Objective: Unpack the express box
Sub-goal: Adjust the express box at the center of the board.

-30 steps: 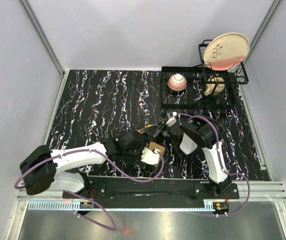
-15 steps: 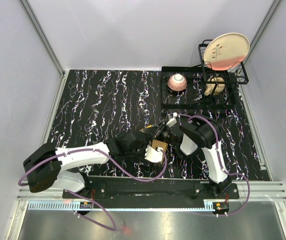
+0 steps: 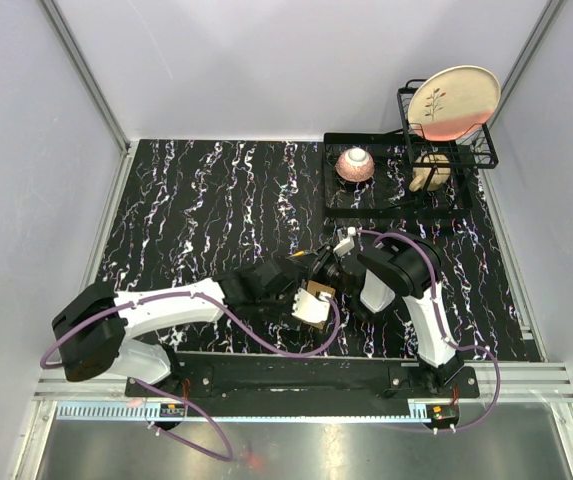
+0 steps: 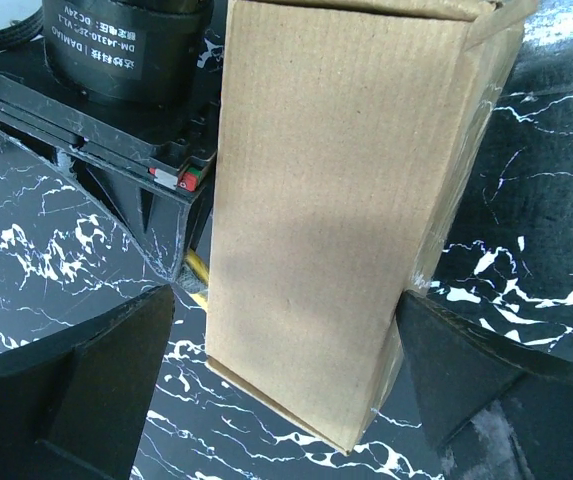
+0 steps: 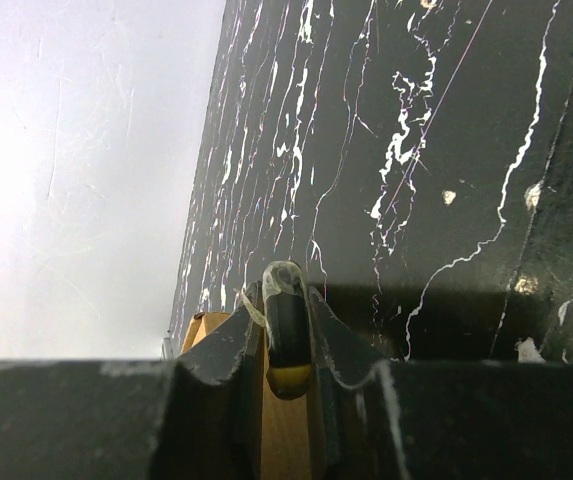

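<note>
On the table (image 3: 186, 200), left fingers (image 4: 96, 390) gape wide astride the express box (image 4: 336, 220); right fingers (image 5: 221, 350) pinch the utility knife (image 5: 288, 335).

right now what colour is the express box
Plain brown cardboard; the express box shows best in the left wrist view.

One express box (image 4: 336, 220), one utility knife (image 5: 288, 340), one plate (image 3: 454, 100), one bowl (image 3: 355, 164).
</note>
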You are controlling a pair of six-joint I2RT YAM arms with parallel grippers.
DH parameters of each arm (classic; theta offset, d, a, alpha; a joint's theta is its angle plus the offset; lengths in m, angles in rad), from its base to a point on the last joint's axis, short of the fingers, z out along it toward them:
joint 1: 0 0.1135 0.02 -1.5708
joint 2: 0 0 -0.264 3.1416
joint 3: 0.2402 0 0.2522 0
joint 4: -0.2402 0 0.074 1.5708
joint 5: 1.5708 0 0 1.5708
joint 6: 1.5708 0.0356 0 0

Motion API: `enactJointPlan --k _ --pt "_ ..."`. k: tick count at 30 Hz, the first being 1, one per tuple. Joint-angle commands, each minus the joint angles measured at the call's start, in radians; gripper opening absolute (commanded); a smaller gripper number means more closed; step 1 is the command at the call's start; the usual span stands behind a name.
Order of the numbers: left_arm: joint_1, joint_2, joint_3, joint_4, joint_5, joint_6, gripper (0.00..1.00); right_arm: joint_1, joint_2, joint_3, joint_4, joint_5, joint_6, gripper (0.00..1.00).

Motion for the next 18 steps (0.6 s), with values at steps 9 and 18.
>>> enactJointPlan --k 9,18 --pt "0.032 0.053 0.192 0.246 -0.128 0.09 0.99 0.175 0.054 -0.036 -0.032 -0.253 0.005 0.0" --pt "0.049 0.062 0.236 0.246 -0.138 0.092 0.99 0.175 0.051 -0.042 -0.034 -0.265 0.008 0.0"
